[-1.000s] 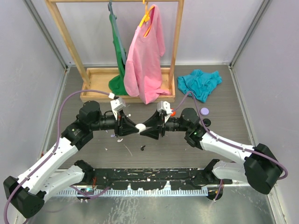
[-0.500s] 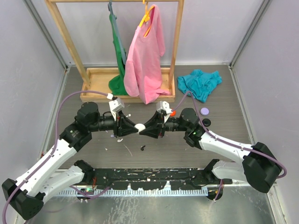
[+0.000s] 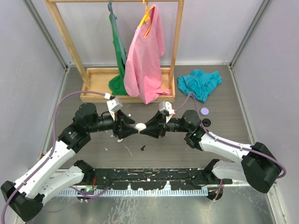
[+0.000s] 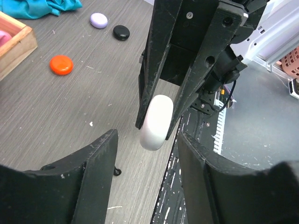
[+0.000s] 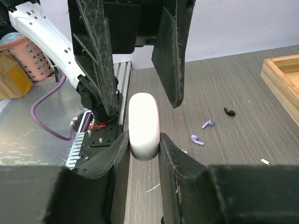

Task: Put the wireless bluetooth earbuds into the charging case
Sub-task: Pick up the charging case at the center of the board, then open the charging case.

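A white oval plastic charging case (image 5: 144, 125) is clamped edge-on between the two black fingers of the right gripper (image 5: 144, 137), and it is held above the grey wood-grain table (image 3: 224, 98), near the middle of it. The left gripper (image 4: 147, 136) is pointed at the right gripper from the opposite side, tip to tip. Its jaws are spread apart on either side of the case, and in the left wrist view a clear gap is seen between each finger and the white shell. The case is thus carried by the right gripper alone. Two lilac stemmed plastic earbuds (image 5: 208, 123) are seen lying loose on the table in the right wrist view, close together, and a black stemmed earbud (image 5: 228, 112) lies just beyond them. All three are well apart from the case. Whether any bud sits inside the case cannot be told. Three small round discs are seen on the table in the left wrist view: a red disc (image 4: 61, 65) beside the corner of a wooden tray (image 4: 16, 44), then a lilac disc (image 4: 98, 20) and a black disc (image 4: 121, 32) near each other further off. At the back of the table a pink shirt (image 3: 145, 56) and a green garment (image 3: 117, 51) are hung on a wooden rack (image 3: 58, 28), and a crumpled teal cloth (image 3: 200, 83) lies to its right.
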`<state>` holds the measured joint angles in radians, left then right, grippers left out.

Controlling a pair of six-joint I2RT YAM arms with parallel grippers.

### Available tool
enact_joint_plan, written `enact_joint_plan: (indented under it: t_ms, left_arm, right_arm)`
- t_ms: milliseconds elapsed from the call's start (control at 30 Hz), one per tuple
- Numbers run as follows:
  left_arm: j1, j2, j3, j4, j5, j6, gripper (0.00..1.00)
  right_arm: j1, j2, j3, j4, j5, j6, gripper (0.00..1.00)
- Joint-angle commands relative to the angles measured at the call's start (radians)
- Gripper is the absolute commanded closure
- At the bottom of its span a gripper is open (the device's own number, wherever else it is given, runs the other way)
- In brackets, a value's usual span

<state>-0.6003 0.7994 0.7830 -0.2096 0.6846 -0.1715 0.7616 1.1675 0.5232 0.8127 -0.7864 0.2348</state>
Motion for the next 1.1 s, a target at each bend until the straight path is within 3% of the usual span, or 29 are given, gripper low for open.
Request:
enact_joint_plan:
  t_ms: [0, 1067]
  left_arm:
    - [0.000, 0.012, 0.001, 0.061, -0.007, -0.006, 0.42]
    - [0.027, -0.012, 0.053, 0.017, -0.280, -0.098, 0.28]
  right_arm:
    - [-0.003, -0.007, 0.002, 0.099, 0.015, 0.014, 0.87]
    - [-0.002, 0.035, -0.055, 0.209, -0.036, -0.004, 0.86]
